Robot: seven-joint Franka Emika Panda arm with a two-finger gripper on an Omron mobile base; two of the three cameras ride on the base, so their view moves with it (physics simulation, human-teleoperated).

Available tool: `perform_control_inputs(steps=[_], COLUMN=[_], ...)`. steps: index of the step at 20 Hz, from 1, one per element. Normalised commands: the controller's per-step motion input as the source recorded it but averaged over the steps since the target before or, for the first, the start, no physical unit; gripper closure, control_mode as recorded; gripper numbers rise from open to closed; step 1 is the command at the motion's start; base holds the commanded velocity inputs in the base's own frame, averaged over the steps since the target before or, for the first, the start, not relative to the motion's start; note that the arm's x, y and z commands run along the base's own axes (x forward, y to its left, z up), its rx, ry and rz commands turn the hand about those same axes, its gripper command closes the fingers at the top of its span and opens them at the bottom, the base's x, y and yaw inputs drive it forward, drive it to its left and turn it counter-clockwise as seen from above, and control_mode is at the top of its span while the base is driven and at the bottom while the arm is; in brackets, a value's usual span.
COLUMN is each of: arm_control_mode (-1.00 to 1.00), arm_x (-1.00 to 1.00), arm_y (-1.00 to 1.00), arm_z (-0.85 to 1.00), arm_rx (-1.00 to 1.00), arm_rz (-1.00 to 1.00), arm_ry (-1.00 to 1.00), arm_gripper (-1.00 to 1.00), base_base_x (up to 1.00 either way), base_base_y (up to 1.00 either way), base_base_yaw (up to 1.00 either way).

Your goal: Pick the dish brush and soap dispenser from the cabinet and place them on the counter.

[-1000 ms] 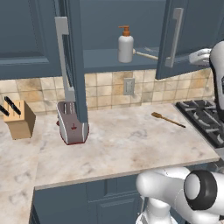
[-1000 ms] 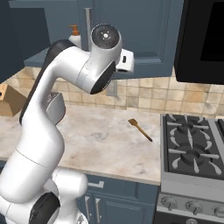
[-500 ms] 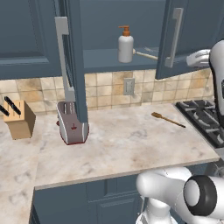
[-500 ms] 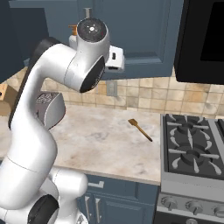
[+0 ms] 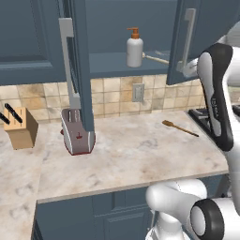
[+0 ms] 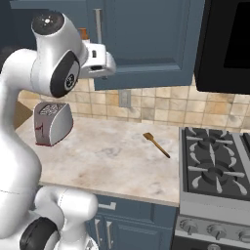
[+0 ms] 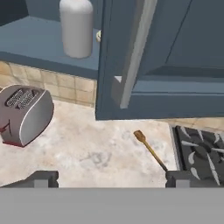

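Observation:
The cabinet (image 5: 117,70) stands with both doors swung open. On its shelf the white soap dispenser (image 5: 134,48) with an orange pump is upright, and the dish brush (image 5: 157,58) lies just behind it to the right. In the hand view the soap dispenser (image 7: 77,28) is at upper left, and the right door with its silver handle (image 7: 135,52) hangs close in front. My gripper (image 7: 111,178) is open, its tips far apart with nothing between them, below that door's lower edge. The counter (image 5: 140,159) lies beneath.
A toaster (image 5: 77,136) sits behind the left door's edge (image 5: 79,70). A knife block (image 5: 18,127) is at far left. An orange-brown utensil (image 5: 180,128) lies on the counter near the stove (image 6: 215,166). The open right door (image 5: 197,33) hangs beside my arm.
The jaws have gone from shut to wide open. My hand has moved left, nearer to the right door's handle, and the elbow has swung left in the right base view.

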Motion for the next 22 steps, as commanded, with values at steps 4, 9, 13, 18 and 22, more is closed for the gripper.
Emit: perform_control_inputs(steps=[4, 9, 13, 18, 22], arm_control_mode=[-1.00, -1.00, -1.00, -1.00, -1.00], arm_x=[0.00, 0.00, 0.08, 0.18, 0.42], arm_y=[0.59, 0.56, 0.20, -0.01, 0.03], arm_z=[0.03, 0.12, 0.08, -0.16, -0.11], arm_rx=[-0.35, -0.31, -0.16, -0.10, -0.21], arm_rz=[0.00, 0.00, 0.00, 0.01, 0.03], arm_ry=[0.20, 0.17, 0.09, -0.03, 0.04], arm_gripper=[-1.00, -1.00, -1.00, -1.00, -1.00], base_base_x=[0.00, 0.00, 0.00, 0.00, 0.00], base_base_y=[0.00, 0.00, 0.00, 0.00, 0.00], base_base_yaw=[0.00, 0.00, 0.00, 0.00, 0.00])
